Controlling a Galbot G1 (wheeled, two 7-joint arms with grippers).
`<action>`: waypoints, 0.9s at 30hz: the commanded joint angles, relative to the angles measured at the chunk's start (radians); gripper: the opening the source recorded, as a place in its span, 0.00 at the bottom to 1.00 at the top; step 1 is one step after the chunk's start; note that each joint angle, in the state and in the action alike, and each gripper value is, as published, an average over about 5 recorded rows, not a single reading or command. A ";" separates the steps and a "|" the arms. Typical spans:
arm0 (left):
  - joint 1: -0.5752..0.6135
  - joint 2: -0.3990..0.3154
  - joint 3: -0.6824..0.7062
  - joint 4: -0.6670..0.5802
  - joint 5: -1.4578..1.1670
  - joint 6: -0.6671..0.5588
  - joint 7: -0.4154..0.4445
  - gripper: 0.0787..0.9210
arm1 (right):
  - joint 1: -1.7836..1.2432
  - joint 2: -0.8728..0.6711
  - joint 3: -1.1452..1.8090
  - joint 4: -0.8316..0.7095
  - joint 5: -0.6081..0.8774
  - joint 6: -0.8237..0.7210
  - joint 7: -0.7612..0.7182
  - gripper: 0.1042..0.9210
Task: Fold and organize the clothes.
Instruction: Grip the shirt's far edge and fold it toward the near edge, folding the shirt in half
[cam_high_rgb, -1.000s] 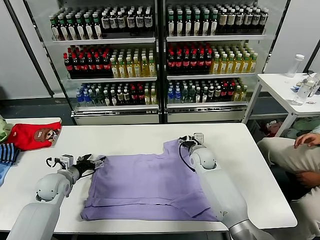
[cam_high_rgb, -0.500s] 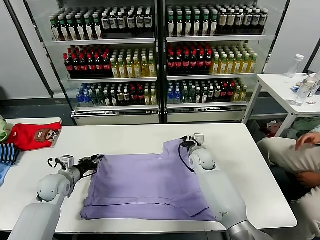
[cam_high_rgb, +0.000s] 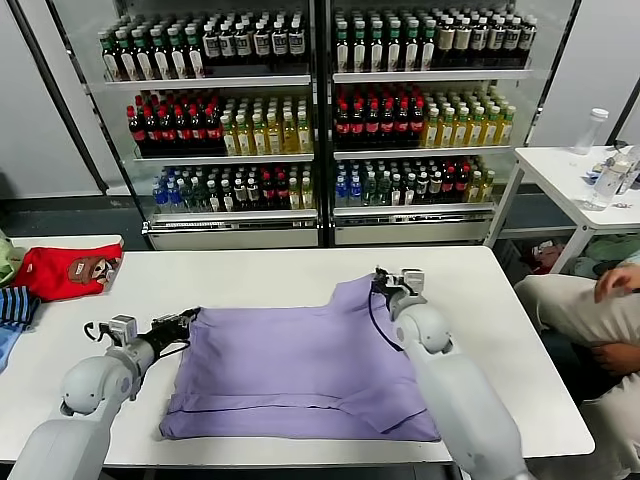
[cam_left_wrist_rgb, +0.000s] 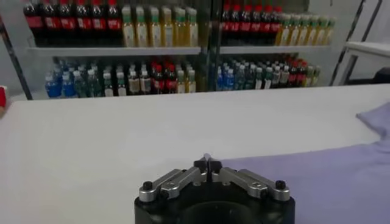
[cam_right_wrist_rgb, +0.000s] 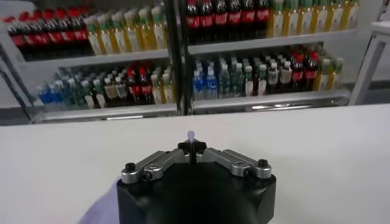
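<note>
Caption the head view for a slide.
Both pincers, left and right, pinch the purple T-shirt spread on the white table.

No lettering can be read, not even on the shelved bottles.

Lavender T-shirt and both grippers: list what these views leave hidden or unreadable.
- Lavender T-shirt: printed side not visible; only the plain face shows in the head view.
- Left gripper: shut at the shirt's edge; its own fingers hide how much fabric is pinched.
- Right gripper: a sliver of cloth shows at the tips; the gripper body hides the shirt below.
- Red garment: underside hidden against the table.
</note>
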 joint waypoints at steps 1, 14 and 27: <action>0.234 0.012 -0.107 -0.183 -0.059 -0.058 -0.007 0.01 | -0.242 -0.100 0.054 0.312 0.025 -0.016 -0.003 0.01; 0.363 -0.037 -0.181 -0.254 -0.031 -0.104 -0.001 0.01 | -0.470 -0.159 0.135 0.497 -0.017 0.005 -0.022 0.01; 0.430 -0.034 -0.189 -0.312 -0.028 -0.110 -0.003 0.01 | -0.551 -0.178 0.163 0.553 -0.047 0.023 -0.022 0.01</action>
